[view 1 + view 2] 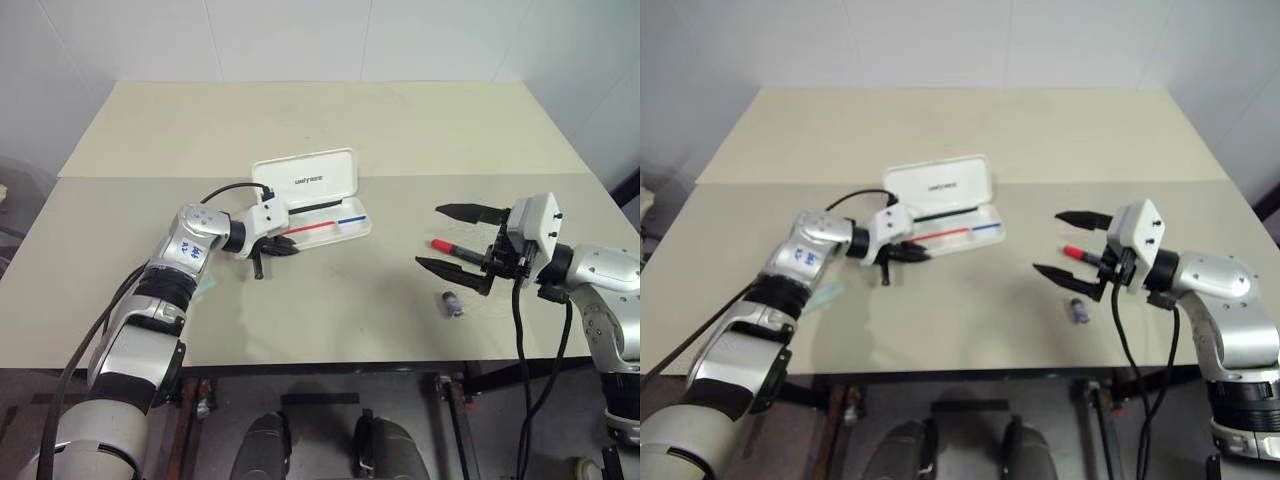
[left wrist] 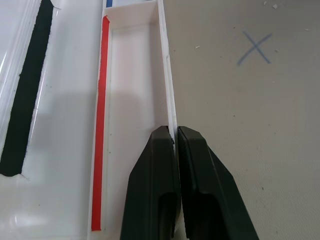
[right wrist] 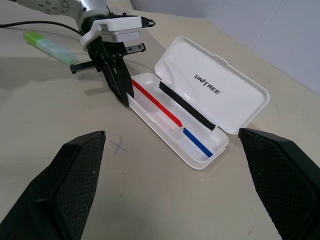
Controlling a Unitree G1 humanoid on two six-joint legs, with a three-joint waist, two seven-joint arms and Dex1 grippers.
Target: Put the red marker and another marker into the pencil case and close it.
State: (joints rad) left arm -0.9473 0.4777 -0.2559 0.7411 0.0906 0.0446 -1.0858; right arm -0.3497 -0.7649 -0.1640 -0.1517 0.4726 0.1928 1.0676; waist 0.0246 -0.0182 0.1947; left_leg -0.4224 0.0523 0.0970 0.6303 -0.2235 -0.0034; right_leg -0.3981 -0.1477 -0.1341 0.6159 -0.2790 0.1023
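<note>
Nearest the table's (image 1: pixel 330 330) front edge, toward the right, lay a short dark purple stub (image 1: pixel 453 303). Just beyond it the slim red-and-black marker (image 1: pixel 445 245) rested on the beige tabletop, partly masked by the right gripper (image 1: pixel 455 240), whose two black fingers were spread wide around that spot without touching it, probably poised for a pick. How much of the marker was black could not be made out behind the fingers.

Over on the left, the pale mint-green translucent marker (image 3: pixel 47 44) lay near the left arm, largely covered by it from the head views but seen whole in the right wrist view.

Farther in, at centre, the white hard-plastic hinged pencil case (image 1: pixel 320 205) stood open, lid tipped back, red and blue stripes showing in an empty tray. The left gripper (image 1: pixel 285 246) was pinched onto the tray's near wall at its left end, fingers pressed together on the thin white rim, likely steadying the case for loading.
</note>
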